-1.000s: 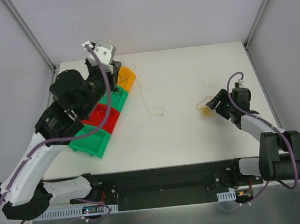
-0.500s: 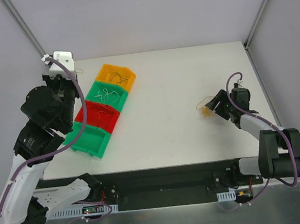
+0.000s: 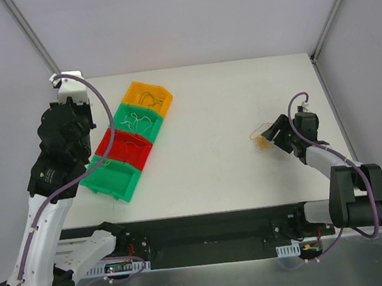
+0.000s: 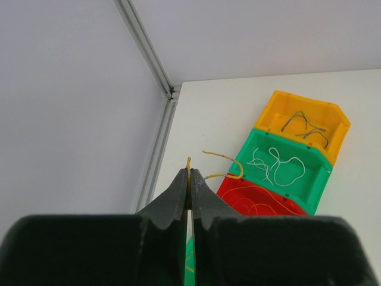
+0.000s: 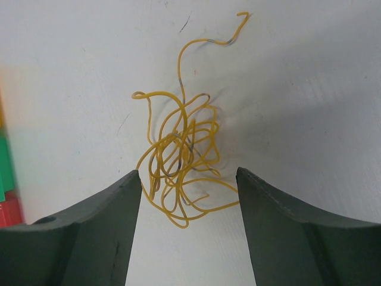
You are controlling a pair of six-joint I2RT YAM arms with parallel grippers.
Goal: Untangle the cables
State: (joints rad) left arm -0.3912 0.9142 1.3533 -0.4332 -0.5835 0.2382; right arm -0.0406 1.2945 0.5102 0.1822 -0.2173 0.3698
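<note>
A small clump of thin orange-yellow cables [image 5: 181,149] lies on the white table [image 3: 215,111] at the right, also visible as a speck from above [image 3: 261,141]. My right gripper [image 5: 187,173] is low over the table and open, its fingers on either side of the clump's near loops. My left gripper [image 4: 190,174] is raised at the table's left edge and shut on one yellow cable [image 4: 231,168], which curls out to the right above the bins. From above, the left arm [image 3: 64,138] hides its own fingers.
A row of bins runs diagonally at the left: orange [image 3: 148,97], green [image 3: 137,122], red [image 3: 126,146] and another green [image 3: 114,175], each holding loose wires. Grey enclosure walls and a corner post [image 4: 149,53] stand close behind the left arm.
The left arm swung from over the bins to the table's left edge. The long thin wire that lay across the middle of the table is gone. The right arm stayed put.
</note>
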